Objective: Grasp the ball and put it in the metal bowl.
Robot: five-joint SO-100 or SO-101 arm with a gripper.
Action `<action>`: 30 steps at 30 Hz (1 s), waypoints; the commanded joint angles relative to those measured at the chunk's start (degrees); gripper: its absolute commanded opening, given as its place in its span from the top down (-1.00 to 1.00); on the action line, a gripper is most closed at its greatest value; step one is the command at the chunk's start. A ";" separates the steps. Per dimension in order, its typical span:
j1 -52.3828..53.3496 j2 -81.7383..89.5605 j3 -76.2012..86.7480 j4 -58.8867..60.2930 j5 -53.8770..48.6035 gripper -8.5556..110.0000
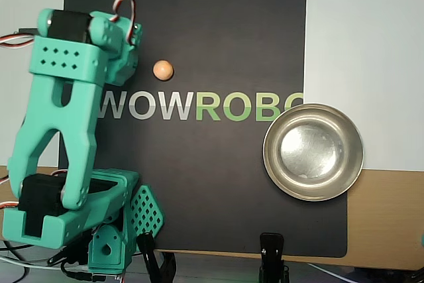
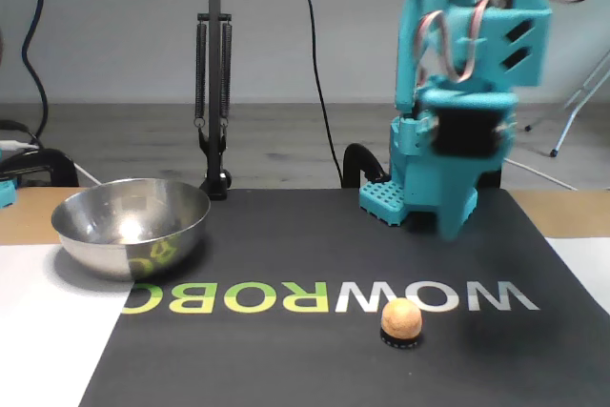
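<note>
A small peach-orange ball rests on the black mat just above the letters "WOW"; the fixed view shows the ball at the front on a small dark ring. The shiny metal bowl stands empty at the mat's right edge, and in the fixed view the bowl is at the left. The teal arm reaches out from its base. Its gripper points down away from the base, close to the ball, and in the fixed view the gripper looks shut and holds nothing.
Black clamps grip the mat's edge near the arm base. A black spring-arm stand rises behind the bowl. White sheets flank the mat on a wooden table. Servo cables loop off the arm's elbow.
</note>
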 commanded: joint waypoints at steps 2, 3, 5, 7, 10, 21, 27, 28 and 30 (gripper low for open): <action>0.00 0.97 4.57 -4.92 -0.09 0.85; 0.09 0.97 5.62 -5.98 -0.09 0.85; 0.88 0.97 6.68 -7.38 -0.09 0.85; 1.23 0.97 6.59 -7.82 -0.09 0.85; 1.23 0.88 6.59 -8.09 -0.18 0.85; 2.11 0.97 5.98 -8.09 -0.18 0.85; 3.60 0.97 5.89 -8.17 -0.09 0.85; 3.78 0.97 5.89 -8.17 -0.09 0.85; 4.48 0.97 5.89 -8.17 -0.09 0.85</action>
